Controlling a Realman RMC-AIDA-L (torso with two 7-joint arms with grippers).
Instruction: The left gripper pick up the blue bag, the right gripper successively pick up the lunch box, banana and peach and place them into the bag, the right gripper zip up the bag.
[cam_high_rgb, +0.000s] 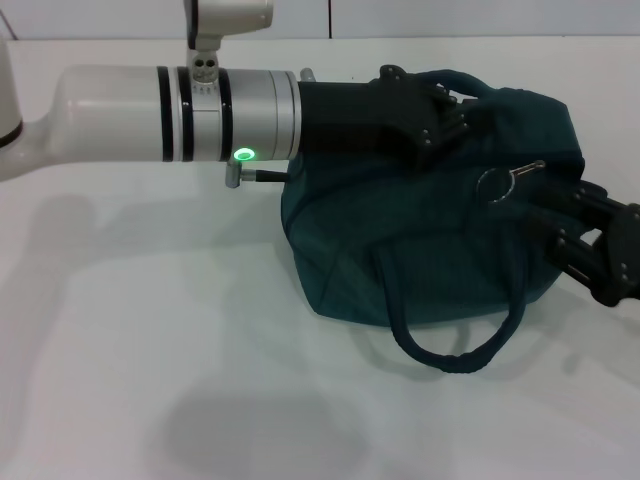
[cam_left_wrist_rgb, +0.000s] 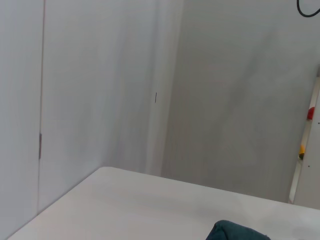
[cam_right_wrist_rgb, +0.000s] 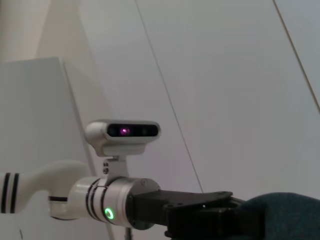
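The blue bag (cam_high_rgb: 430, 240) sits on the white table (cam_high_rgb: 150, 350), bulging, with one dark handle (cam_high_rgb: 455, 355) drooping over its front side. My left gripper (cam_high_rgb: 460, 110) reaches in from the left and is shut on the bag's top edge, with the other handle looped above it. My right gripper (cam_high_rgb: 565, 235) is against the bag's right end, just below the metal zip ring (cam_high_rgb: 494, 186). The lunch box, banana and peach are out of view. A corner of the bag (cam_left_wrist_rgb: 235, 231) shows in the left wrist view. The right wrist view shows the bag (cam_right_wrist_rgb: 290, 215) and the left arm (cam_right_wrist_rgb: 115, 200).
Bare white table lies in front of and to the left of the bag. A white wall (cam_high_rgb: 450, 18) runs behind the table's far edge. The left forearm (cam_high_rgb: 150, 115) spans the back left of the table.
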